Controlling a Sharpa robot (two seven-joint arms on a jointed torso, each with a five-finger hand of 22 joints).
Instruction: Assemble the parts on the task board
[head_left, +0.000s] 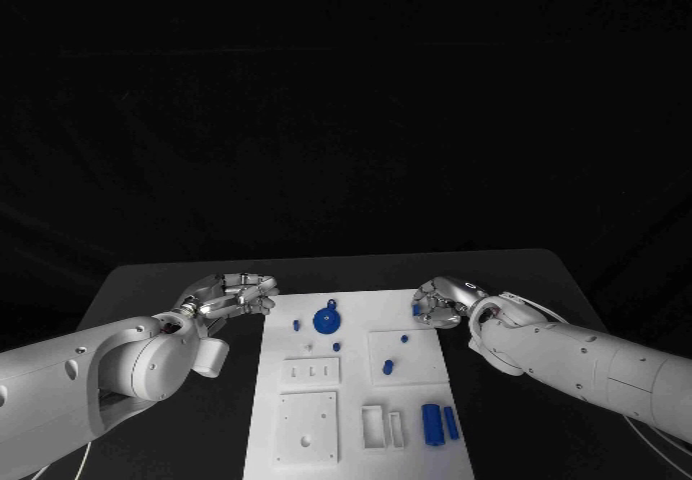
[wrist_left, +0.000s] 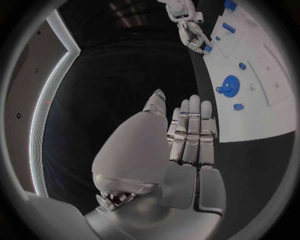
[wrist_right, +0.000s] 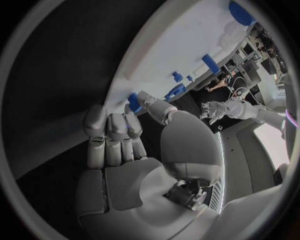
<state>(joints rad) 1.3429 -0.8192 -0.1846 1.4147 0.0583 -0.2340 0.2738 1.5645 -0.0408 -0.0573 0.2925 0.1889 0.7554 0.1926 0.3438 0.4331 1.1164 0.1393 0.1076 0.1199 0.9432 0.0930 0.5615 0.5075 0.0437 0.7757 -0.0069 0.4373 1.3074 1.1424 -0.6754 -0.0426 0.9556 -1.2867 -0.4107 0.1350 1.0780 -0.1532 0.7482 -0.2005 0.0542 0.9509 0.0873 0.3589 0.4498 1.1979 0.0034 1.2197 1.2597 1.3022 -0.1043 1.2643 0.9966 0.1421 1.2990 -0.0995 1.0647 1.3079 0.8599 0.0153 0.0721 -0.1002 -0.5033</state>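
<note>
Head view: the white task board (head_left: 361, 375) lay in the middle of the black desk (head_left: 173, 285). A round blue part (head_left: 327, 321) sat near its far edge, and two blue bars (head_left: 440, 423) lay side by side near its right near corner. The left robot hand (head_left: 231, 296) rested just beside the board's far left corner, the right robot hand (head_left: 441, 301) at its far right edge.

Left wrist view: the left robot hand (wrist_left: 187, 135) was flat with fingers straight and close together, holding nothing.

Right wrist view: the right robot hand (wrist_right: 125, 135) was closing on a small blue part (wrist_right: 134, 102) at its fingertips against the board's edge.
</note>
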